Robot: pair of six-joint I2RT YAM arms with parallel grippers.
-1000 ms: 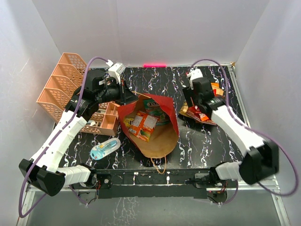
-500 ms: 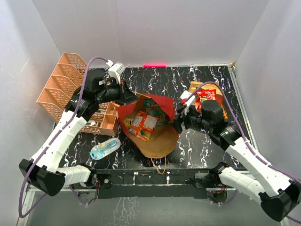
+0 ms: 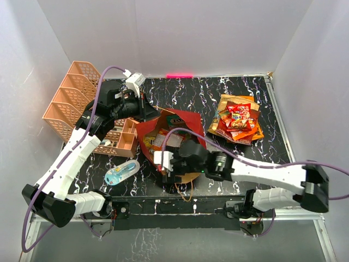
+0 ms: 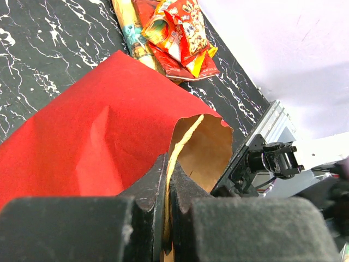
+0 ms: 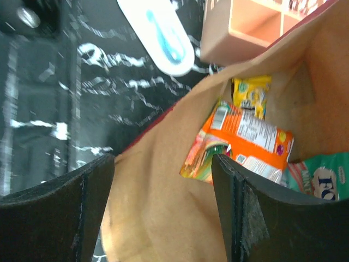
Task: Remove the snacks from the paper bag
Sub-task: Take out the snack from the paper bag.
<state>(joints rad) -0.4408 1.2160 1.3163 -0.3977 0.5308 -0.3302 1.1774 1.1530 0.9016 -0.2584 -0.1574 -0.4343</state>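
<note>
Snacks, small glossy packets (image 5: 245, 139), lie inside the large red kraft-lined paper bag (image 3: 191, 124): light, probably slippery; pinch a sealed edge. Left pincer (image 4: 167, 164) clamps the bag's rim; right pincer (image 5: 163, 164) gapes empty at its mouth.

Robot lab test cell, plain white panel walls (image 3: 218, 33), black marbled tabletop (image 3: 202, 93), cabled robot arm (image 3: 71, 158)

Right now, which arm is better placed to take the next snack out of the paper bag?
Right. The right gripper hangs open at the mouth of the paper bag, facing the orange packet inside. The left gripper is shut on the bag's rim.
</note>
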